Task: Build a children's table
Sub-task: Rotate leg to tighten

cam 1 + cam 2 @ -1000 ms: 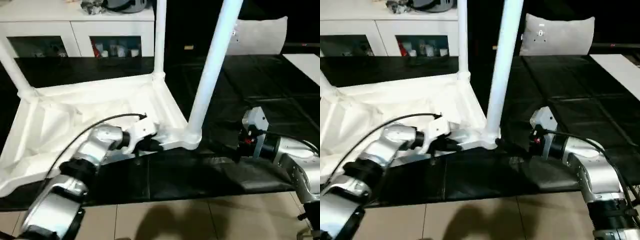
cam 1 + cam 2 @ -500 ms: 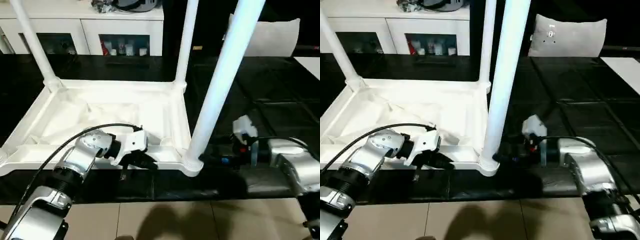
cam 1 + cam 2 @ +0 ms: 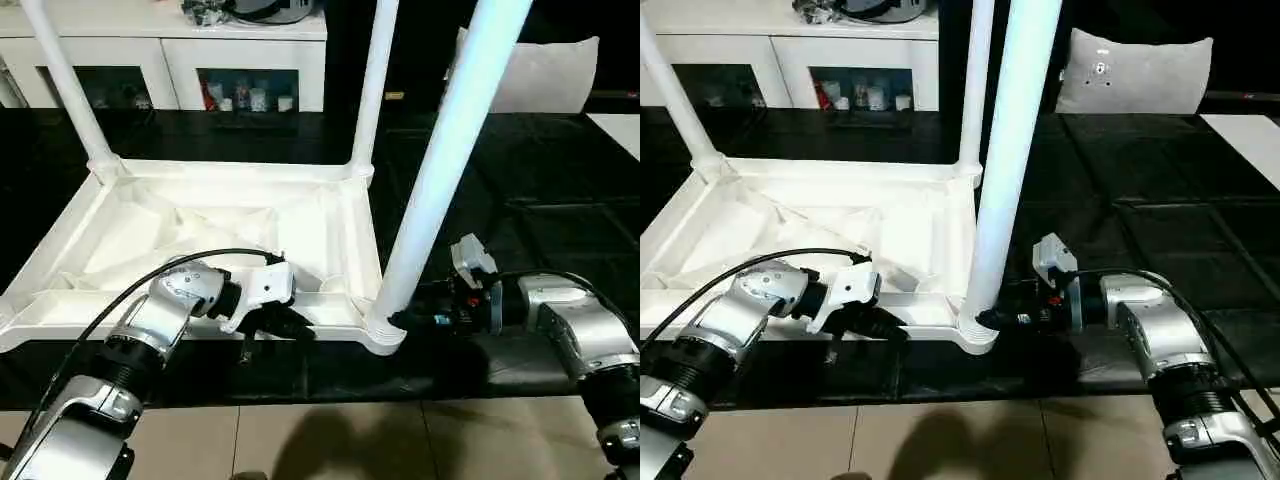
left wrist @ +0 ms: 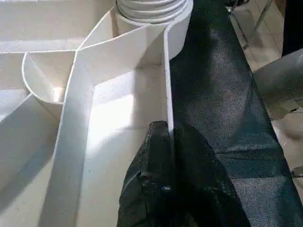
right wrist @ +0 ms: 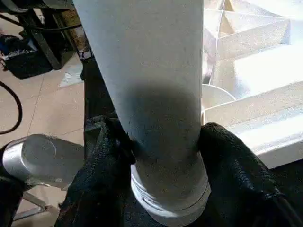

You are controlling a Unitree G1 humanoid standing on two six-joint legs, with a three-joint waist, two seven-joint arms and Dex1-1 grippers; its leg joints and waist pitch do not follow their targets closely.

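Observation:
The white children's table [image 3: 60,325] lies upside down on the black mat, ribbed underside up. Three legs stand in its corner sockets: far left [image 3: 65,85], far right [image 3: 372,85] and near right [image 3: 440,170]. My left gripper [image 3: 290,325] is shut on the table's near rim [image 4: 166,85], one black finger [image 4: 151,156] on each side of the thin wall. My right gripper [image 3: 405,318] reaches in from the right and is shut on the base of the near right leg [image 5: 151,94], just above its socket, with fingers [image 5: 222,161] hugging both sides.
A white cabinet with glass doors [image 3: 250,60] stands behind the mat. A grey cushion [image 3: 540,70] lies at the back right. The mat's front edge meets tiled floor [image 3: 330,440] right under my forearms.
My right gripper has moved left to the near right leg and closed around its base. The left gripper keeps its hold on the rim.

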